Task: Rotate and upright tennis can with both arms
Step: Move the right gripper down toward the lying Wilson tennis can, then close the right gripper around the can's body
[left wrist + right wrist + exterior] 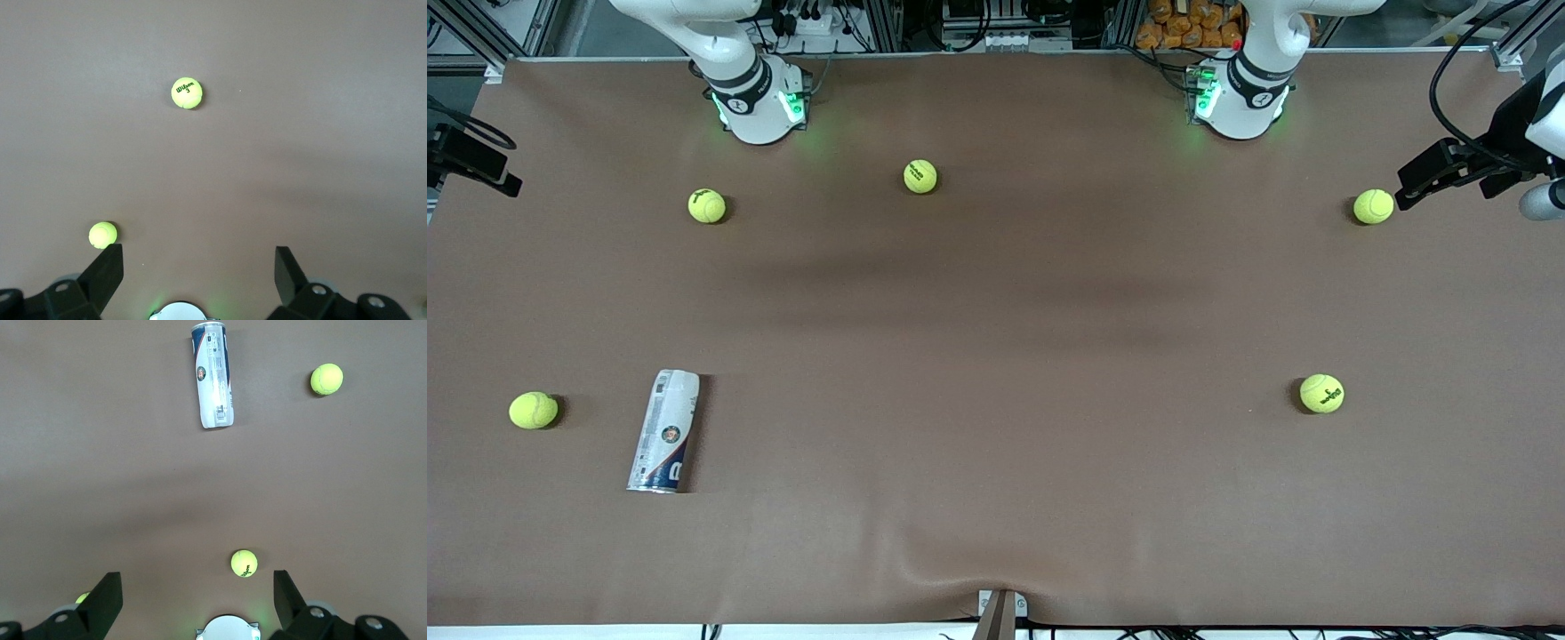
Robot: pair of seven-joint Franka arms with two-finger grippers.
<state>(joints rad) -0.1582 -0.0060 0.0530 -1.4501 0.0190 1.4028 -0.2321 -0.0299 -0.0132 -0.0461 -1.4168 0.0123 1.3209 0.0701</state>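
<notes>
I see the tennis can [664, 431] [213, 375] lying flat on the table [996, 338], near the front camera toward the right arm's end, a tennis ball [534, 411] [326, 379] beside it. My right gripper [197, 597] hangs high over its own base, fingers spread and empty. My left gripper [199, 270] hangs likewise, spread wide, holding nothing

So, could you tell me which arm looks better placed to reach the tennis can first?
The right arm, probably. The tennis can lies flat toward that arm's end of the table, and the open right gripper has it in view. The left gripper, also open, sees only balls.
</notes>
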